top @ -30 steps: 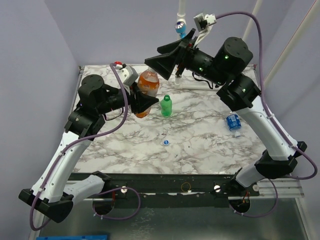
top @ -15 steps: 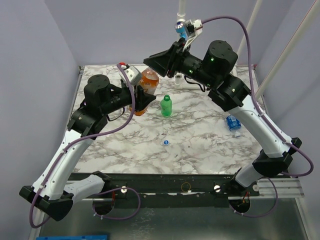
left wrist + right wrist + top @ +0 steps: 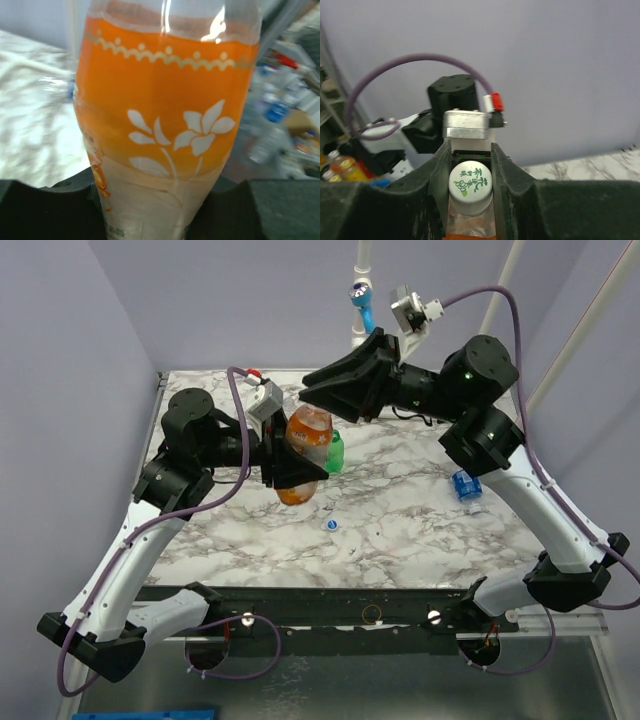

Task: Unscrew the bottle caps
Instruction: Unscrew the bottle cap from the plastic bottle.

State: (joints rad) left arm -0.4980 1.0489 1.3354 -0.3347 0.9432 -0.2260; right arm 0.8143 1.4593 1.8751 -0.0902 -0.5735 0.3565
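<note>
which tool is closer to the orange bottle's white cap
Right: the right tool clamps the cap; the left tool grips the orange bottle lower down.

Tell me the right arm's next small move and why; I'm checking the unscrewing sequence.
Probably rotate the right gripper about the cap's axis to loosen it. Its fingers pinch the white cap from both sides, and the left gripper clamps the orange bottle around its body, so the bottle should resist the turn.
</note>
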